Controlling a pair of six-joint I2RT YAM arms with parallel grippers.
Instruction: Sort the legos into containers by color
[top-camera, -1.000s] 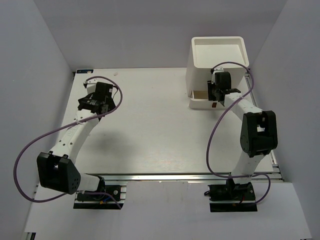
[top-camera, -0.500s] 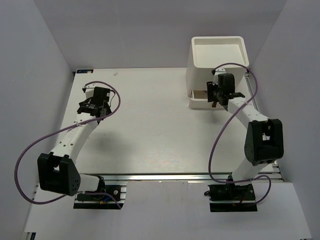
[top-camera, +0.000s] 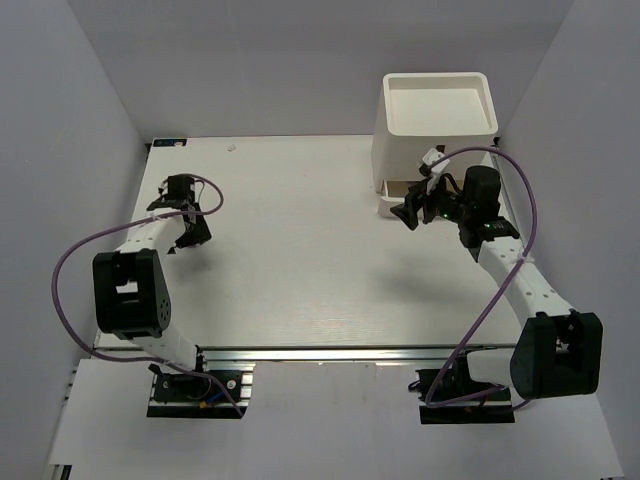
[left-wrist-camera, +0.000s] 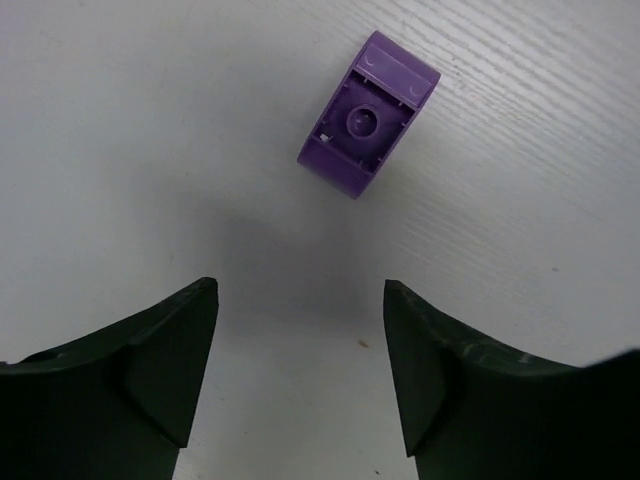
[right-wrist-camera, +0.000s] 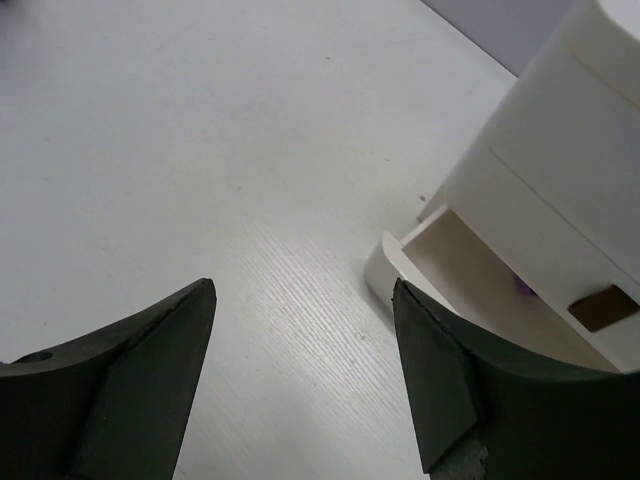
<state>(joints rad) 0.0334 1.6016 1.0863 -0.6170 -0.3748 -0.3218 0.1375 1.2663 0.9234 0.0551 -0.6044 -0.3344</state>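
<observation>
**Both grippers open, brick on counter**

The small purple plastic brick (left-wrist-camera: 368, 113) lay underside-up near the left edge of the white counter (top-camera: 300, 250), just ahead of the spread left gripper (left-wrist-camera: 300, 295). The right gripper (right-wrist-camera: 303, 295), also spread, hung beside the pulled-out bottom drawer (right-wrist-camera: 470, 285) of the white boxy plastic unit (top-camera: 435, 125) at the far right corner.

White counter (top-camera: 300, 250), faint wood grain. One purple lego (left-wrist-camera: 368, 113) lies on it upside down, hollow underside up, seen in L wrist view. White unit (top-camera: 400, 150) stands at far R corner w/ btm drawer (right-wrist-camera: 470, 290) pulled out, low over the counter.
</observation>
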